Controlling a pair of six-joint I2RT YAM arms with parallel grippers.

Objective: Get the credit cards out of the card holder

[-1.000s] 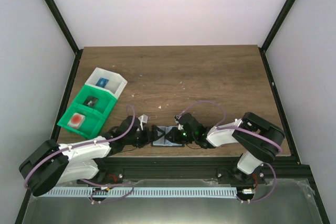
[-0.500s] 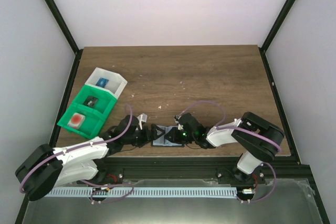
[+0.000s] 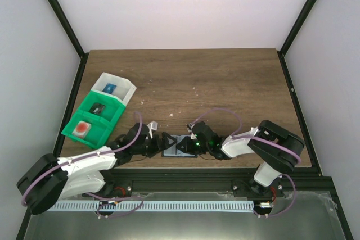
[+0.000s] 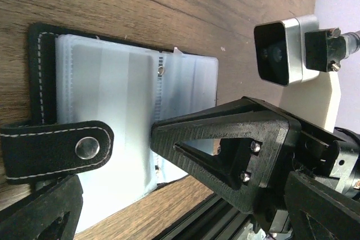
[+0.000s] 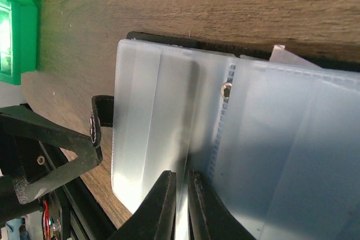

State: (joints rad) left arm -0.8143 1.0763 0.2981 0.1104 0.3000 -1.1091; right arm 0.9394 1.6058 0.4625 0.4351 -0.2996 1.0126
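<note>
- The card holder (image 3: 179, 145) is lying open and flat on the bench (image 3: 225, 82), close to the near edge, between the two tools.
- In the left wrist view its black stitched rim is showing along the far edge, with pale translucent pocket panels (image 4: 107, 105) facing up.
- The black closing strap (image 4: 53, 145) with its metal snap (image 4: 87, 147) is sticking up at the holder's edge on the left tool's side.
- The left tool (image 3: 153, 145) is sitting just beside the holder's left edge with its jaws standing wide. Its fingers (image 4: 39, 214) are showing at the two bottom corners of its own view and are gripping nothing.
- The right tool (image 5: 181, 192) is reaching in from the holder's right side with its jaws drawn narrow, almost together.
- Its fingertips (image 5: 164, 195) are nipping a thin pale layer about midway along the pocket panel, next to the centre fold. I cannot tell whether that layer is a card or only the pocket sheet.
- No card is showing clearly inside the holder in either wrist view.
- The green bin (image 3: 93, 117) and the white bin (image 3: 115, 88) are standing in a row at the left of the bench, well apart from the holder.
- A reddish card (image 3: 83, 128) is lying in the nearest green compartment.
- A small dark piece (image 3: 100, 108) is lying in the next compartment and a small blue piece (image 3: 109, 87) in the white bin. Both are too small to identify.
</note>
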